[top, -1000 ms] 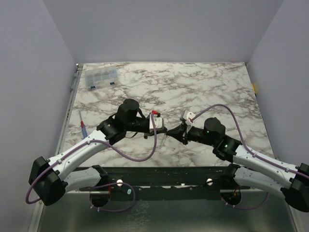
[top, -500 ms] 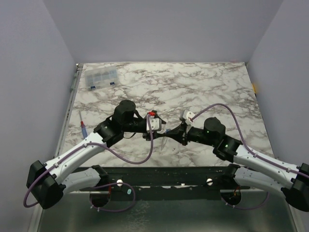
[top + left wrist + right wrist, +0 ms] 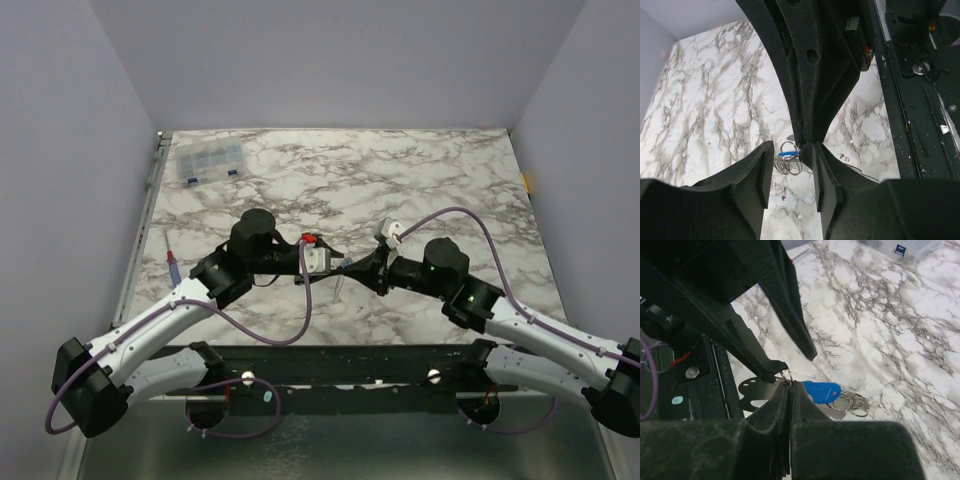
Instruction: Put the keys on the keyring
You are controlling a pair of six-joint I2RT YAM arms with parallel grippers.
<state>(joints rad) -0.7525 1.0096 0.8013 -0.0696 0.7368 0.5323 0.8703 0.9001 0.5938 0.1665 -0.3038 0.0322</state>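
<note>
Threading step, seen from the arms outward. The right fingers (image 3: 772, 410) are pressed together with no gap. They pinch the keyring (image 3: 788, 161) at their tips, so it sits between the two arms over the near middle of the tabletop (image 3: 420, 180). Its blue tag (image 3: 822, 391) and loose coils lie just beyond the pinch. A flat holed plate beside the pinch, in shadow, is probably a key (image 3: 756, 394). Whether it is already on the ring cannot be told.

The left fingers (image 3: 754, 180) stand apart and hold nothing, with the ring in line with the gap between them. In the right wrist view one of their tips lies at or touching a small loop of the ring.

Judgement: the step in hand is working a key onto the coil. To do it well:
- The right grip should stay firm and motionless.
- The left fingers should close on the key's flat head, not on the tag.
- The key should then be fed along the coil in small turns.

The thin wire could slip from the pinch if it is pushed sideways.

Farther off and not involved are a screwdriver (image 3: 172, 262) at the left edge and a clear box (image 3: 208, 160) in the far left corner.
</note>
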